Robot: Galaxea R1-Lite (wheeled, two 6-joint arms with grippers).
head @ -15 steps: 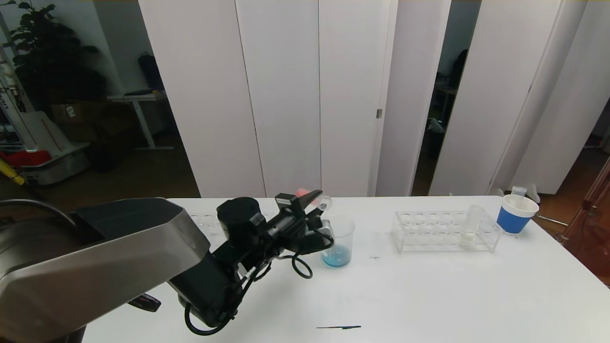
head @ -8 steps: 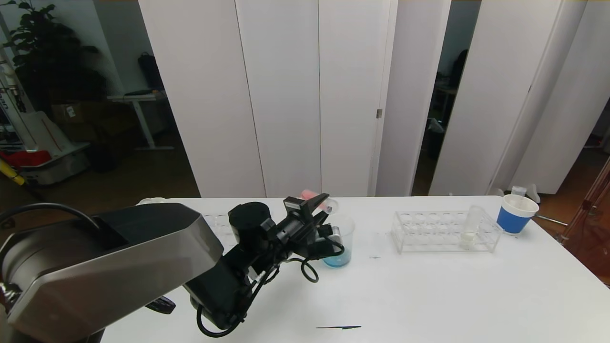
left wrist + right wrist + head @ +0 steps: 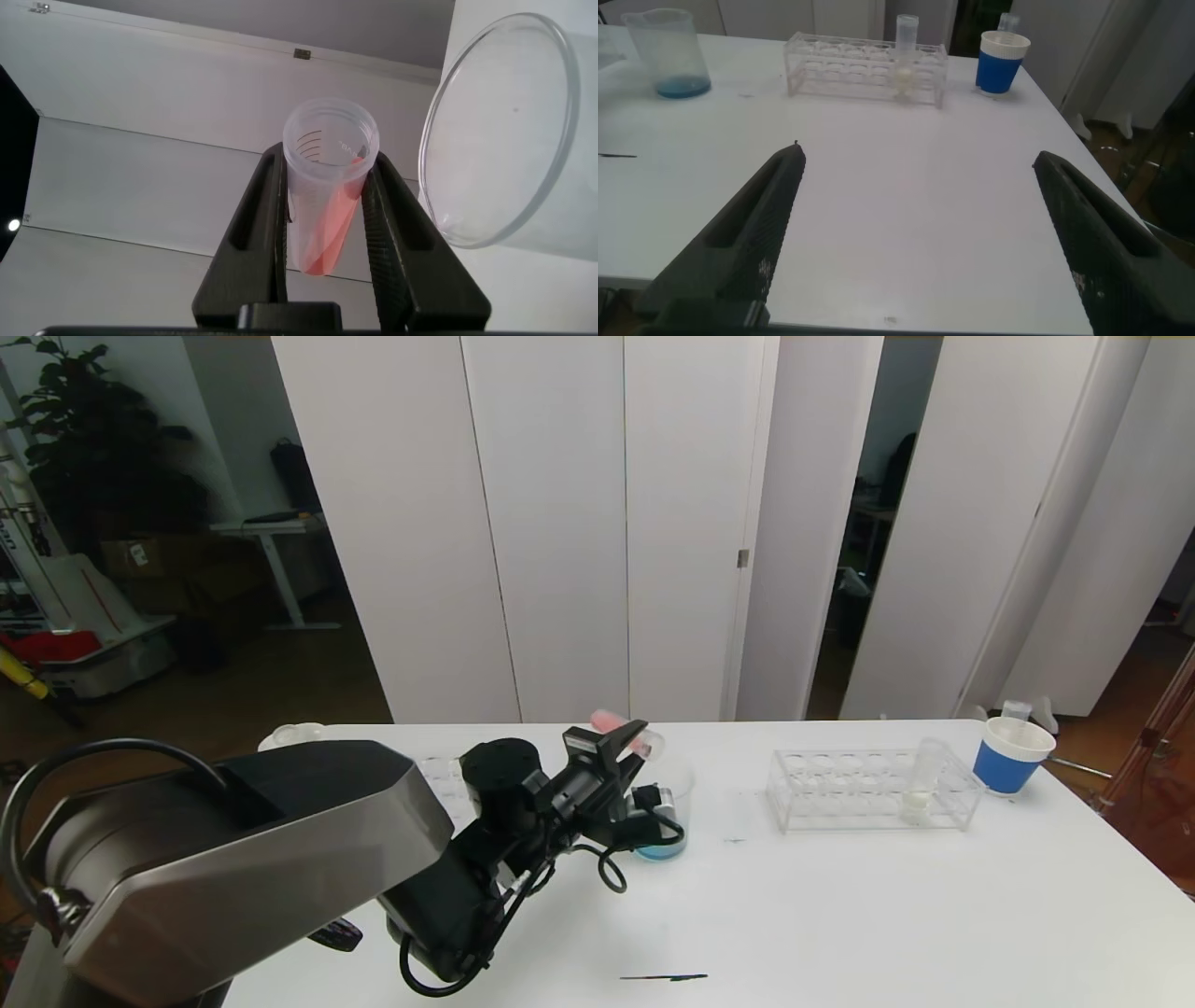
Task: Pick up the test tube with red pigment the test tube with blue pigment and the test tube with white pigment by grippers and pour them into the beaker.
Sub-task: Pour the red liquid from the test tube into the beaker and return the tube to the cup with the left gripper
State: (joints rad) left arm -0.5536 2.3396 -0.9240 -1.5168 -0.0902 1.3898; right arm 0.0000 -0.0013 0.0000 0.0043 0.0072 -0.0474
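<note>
Red-pigment tube, faint unreadable graduation marks, beside beaker

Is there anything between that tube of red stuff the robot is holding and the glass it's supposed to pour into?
Nothing visible. The left gripper holds the red tube tipped over right beside the beaker, with only air between tube mouth and rim.

two tubes: red, white. one beaker, two racks, one blue cup, two grippers.

Clear plastic beaker — matt white table.
</note>
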